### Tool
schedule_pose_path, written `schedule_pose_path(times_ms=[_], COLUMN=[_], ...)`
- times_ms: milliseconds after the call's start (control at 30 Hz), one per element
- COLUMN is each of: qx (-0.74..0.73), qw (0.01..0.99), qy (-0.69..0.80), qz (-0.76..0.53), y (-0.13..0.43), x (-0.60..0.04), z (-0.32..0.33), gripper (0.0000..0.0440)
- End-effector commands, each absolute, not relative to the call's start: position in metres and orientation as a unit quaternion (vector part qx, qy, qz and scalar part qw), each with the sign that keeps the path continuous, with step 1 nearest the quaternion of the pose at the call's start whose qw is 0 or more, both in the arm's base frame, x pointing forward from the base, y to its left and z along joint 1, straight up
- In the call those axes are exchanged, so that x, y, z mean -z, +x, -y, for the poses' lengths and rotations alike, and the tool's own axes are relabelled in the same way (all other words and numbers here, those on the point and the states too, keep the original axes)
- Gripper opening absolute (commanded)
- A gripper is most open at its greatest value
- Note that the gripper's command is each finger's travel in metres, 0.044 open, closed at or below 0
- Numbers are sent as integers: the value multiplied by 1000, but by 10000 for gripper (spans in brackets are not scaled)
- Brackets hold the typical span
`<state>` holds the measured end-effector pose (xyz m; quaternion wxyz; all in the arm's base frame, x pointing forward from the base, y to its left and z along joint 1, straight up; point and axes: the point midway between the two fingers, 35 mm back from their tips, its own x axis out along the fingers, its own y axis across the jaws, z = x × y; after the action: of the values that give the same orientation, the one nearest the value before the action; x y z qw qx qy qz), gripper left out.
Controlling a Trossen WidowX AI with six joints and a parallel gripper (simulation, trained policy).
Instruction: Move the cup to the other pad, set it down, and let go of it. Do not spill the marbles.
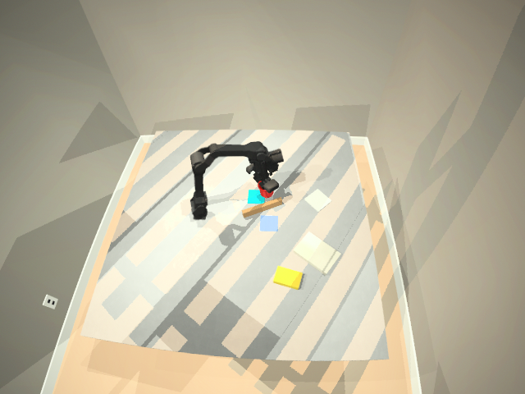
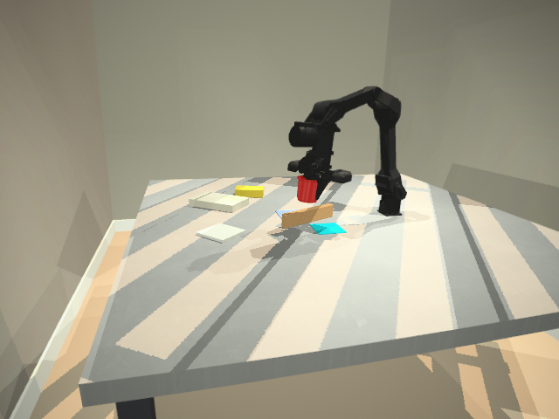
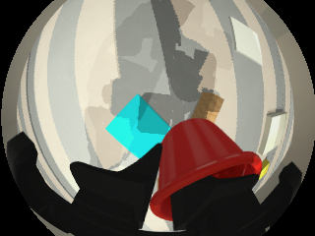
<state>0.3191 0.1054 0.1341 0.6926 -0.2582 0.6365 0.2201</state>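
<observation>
Now pinching the red cup (image 1: 266, 193) (image 2: 307, 189) (image 3: 197, 147) by its wall, with the fingers (image 1: 265, 183) (image 2: 316, 182) closed on it near the rim. Held up off the surface (image 1: 212, 331) (image 2: 361, 292) (image 3: 94, 49), bottom down and close to upright in the outside view, perhaps leaning a little. Not set on any pad yet. Seen from the top, just to the right of the bright blue pad (image 1: 253, 196) (image 2: 327, 228) (image 3: 128, 125) and a bit toward the back wall, not squarely over it. Seen from the wrist, to the right of that same pad. Near the wooden block (image 1: 262, 208) (image 2: 307, 216) (image 3: 208, 105) too, but on the bright blue pad's side of it, with the pale blue pad (image 1: 268, 223) (image 2: 282, 212) across the block. Most likely meant for the bright blue pad, so probably time to slide sideways toward the arm's foot, keep level, then go down slowly. Best to line up over the middle before going low, or maybe land half off the edge and tip. No telling about the marbles, hidden inside if there at all.
</observation>
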Motion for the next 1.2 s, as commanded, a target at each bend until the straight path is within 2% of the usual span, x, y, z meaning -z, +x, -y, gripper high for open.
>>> schedule_pose_path(times_ms=[0,900,1167], qx=[-224,-215,-209], qw=[698,705,704], qy=[-259,-258,-257], qz=[-629,-625,-628], y=[315,281,272], x=[-134,-74,-61], z=[-116,-137,-136], gripper=[0,1,30])
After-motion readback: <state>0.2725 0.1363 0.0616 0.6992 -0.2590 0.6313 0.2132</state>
